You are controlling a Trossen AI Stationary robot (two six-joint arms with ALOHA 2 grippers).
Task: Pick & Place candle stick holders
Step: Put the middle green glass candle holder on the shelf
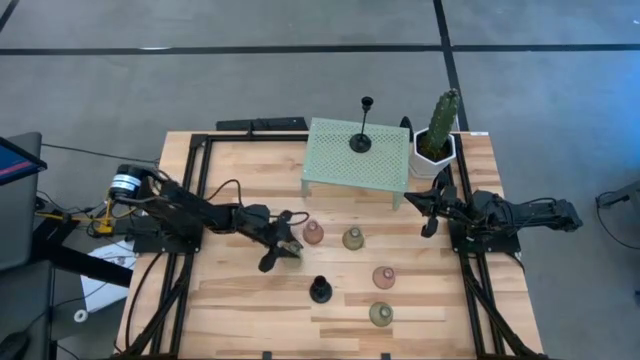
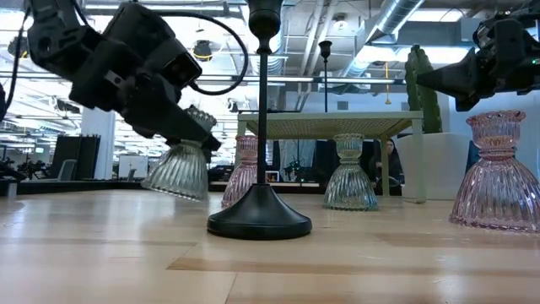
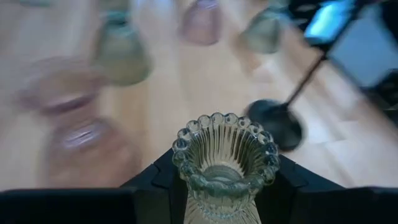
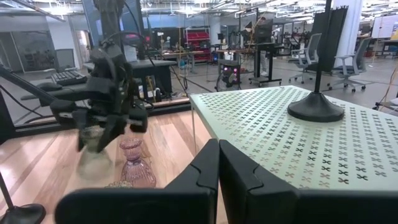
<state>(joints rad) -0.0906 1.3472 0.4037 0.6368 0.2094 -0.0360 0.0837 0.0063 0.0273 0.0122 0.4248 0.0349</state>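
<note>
1. Your left gripper [image 1: 288,247] is clamped on a clear ribbed glass holder [image 2: 179,169], gripping it at the neck; in the low view its base hangs tilted, clear of the table [image 1: 250,310].
2. Take the mint-green mesh stand [image 1: 355,160] as your landmark. The held holder is in front of the stand's left end, just beside a pink holder [image 1: 313,233] standing on the wood.
3. A greenish holder [image 1: 353,238] stands in front of the stand's middle, near the pink one.
4. Farther forward from the stand you see a second pink holder [image 1: 383,277], a second greenish holder [image 1: 380,314] and a tall black stem on a round base [image 1: 319,290] on the table.
5. Another tall black stem holder [image 1: 361,138] stands on top of the stand.
6. A white-potted cactus [image 1: 437,140] sits just beside the stand's right end.
7. Your right gripper [image 1: 428,208] waits near the stand's right front corner, fingers pressed together, holding nothing.
</note>
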